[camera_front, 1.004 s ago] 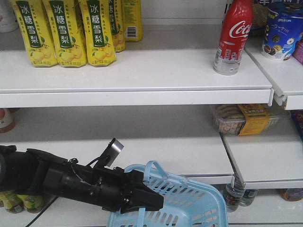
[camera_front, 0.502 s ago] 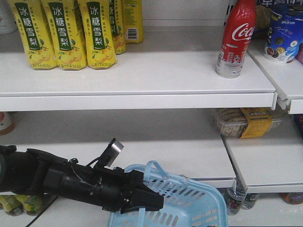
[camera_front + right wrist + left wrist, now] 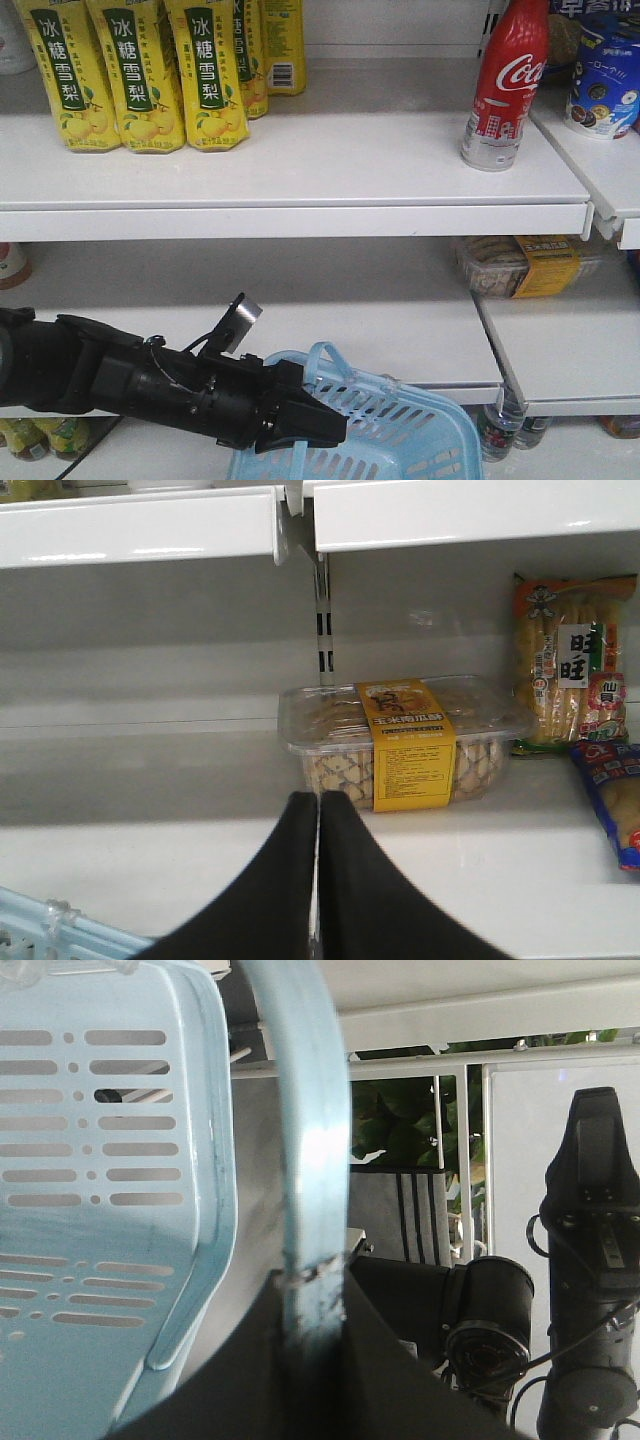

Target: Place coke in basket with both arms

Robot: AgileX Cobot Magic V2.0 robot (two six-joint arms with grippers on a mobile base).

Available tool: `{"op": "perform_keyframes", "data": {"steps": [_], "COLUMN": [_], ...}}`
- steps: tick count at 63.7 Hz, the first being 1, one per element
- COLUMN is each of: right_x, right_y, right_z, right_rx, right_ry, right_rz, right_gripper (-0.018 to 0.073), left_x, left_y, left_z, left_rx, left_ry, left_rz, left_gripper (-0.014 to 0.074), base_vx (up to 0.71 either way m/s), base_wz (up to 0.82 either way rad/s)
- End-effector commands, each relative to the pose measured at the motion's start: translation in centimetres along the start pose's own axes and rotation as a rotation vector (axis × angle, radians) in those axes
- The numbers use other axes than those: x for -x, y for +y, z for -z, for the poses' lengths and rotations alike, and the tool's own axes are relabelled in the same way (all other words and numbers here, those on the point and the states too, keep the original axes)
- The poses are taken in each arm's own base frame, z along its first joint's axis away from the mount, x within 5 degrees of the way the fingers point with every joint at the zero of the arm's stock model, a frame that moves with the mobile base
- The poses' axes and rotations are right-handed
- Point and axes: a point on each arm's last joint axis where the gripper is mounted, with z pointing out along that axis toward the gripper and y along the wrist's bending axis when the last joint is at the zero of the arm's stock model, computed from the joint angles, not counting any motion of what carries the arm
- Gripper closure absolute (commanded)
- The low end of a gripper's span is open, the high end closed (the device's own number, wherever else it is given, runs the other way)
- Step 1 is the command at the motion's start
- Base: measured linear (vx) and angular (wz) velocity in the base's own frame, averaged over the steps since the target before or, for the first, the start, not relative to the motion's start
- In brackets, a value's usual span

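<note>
While my left gripper (image 3: 320, 428) keeps its jaws clamped on the handle (image 3: 300, 1140) of the basket (image 3: 400, 415), low at the front, my right gripper (image 3: 318, 805) has its jaws pressed together on nothing, facing a boxed snack (image 3: 405, 740) on the lower shelf (image 3: 150, 850). Over the last second the shelves have slid down and right in my front view while arm and basket held their place, so I judge the rig itself is moving. The coke (image 3: 503, 85) stands untouched on the upper shelf (image 3: 300, 160), well apart from both grippers: the pick is not begun.
</note>
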Motion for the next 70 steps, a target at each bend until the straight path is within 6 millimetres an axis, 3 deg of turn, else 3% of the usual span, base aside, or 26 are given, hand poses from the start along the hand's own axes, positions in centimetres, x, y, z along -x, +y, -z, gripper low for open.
{"op": "perform_keyframes", "data": {"steps": [1,70], "right_x": [0.43,0.43], "right_y": [-0.06,-0.06], "right_z": [0.1,0.1], "right_rx": [-0.008,-0.008], "right_ry": [-0.085,-0.085], "right_rz": [0.02,0.02], "right_gripper": [0.0568,0.0568], "left_x": [0.46,0.46], "left_y": [-2.77,-2.77], "left_z": [0.65,0.65], "left_rx": [-0.143,-0.143], "left_ry": [-0.043,-0.043], "left_rz": [-0.013,-0.013], "left_gripper": [0.0603,0.0603], "base_vx": [0.01,0.0], "base_wz": [0.01,0.0]}}
